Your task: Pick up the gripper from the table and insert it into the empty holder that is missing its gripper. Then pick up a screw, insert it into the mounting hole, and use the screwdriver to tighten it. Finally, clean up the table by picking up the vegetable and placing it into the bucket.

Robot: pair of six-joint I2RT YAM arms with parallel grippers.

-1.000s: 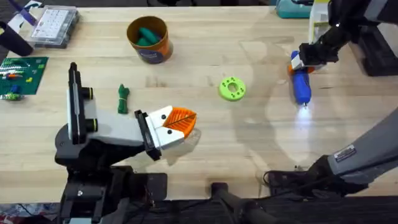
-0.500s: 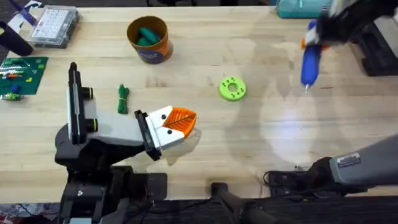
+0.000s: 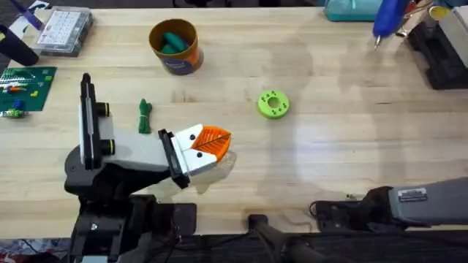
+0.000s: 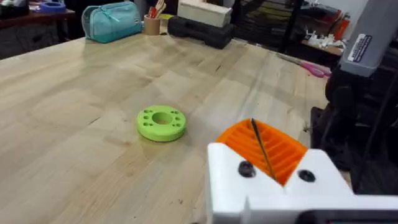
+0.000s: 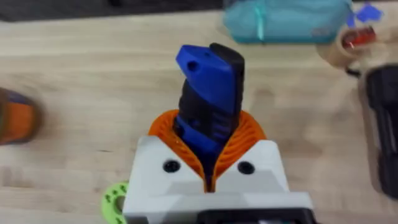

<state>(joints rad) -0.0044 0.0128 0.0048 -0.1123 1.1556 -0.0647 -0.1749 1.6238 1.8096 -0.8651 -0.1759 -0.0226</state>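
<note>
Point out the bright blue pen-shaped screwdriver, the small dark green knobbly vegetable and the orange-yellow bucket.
bright blue pen-shaped screwdriver [image 3: 387, 16], overhead view, on its blue body.
small dark green knobbly vegetable [image 3: 145, 116], overhead view, on its middle.
orange-yellow bucket [image 3: 183, 61], overhead view, on its outer side wall.

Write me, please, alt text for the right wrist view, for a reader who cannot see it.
The right gripper, white with orange ribbed pads, is clamped on the bright blue screwdriver, held above the pale wooden table. A teal pouch lies at the table's far edge, and part of a lime-green disc shows beside the gripper.
</note>
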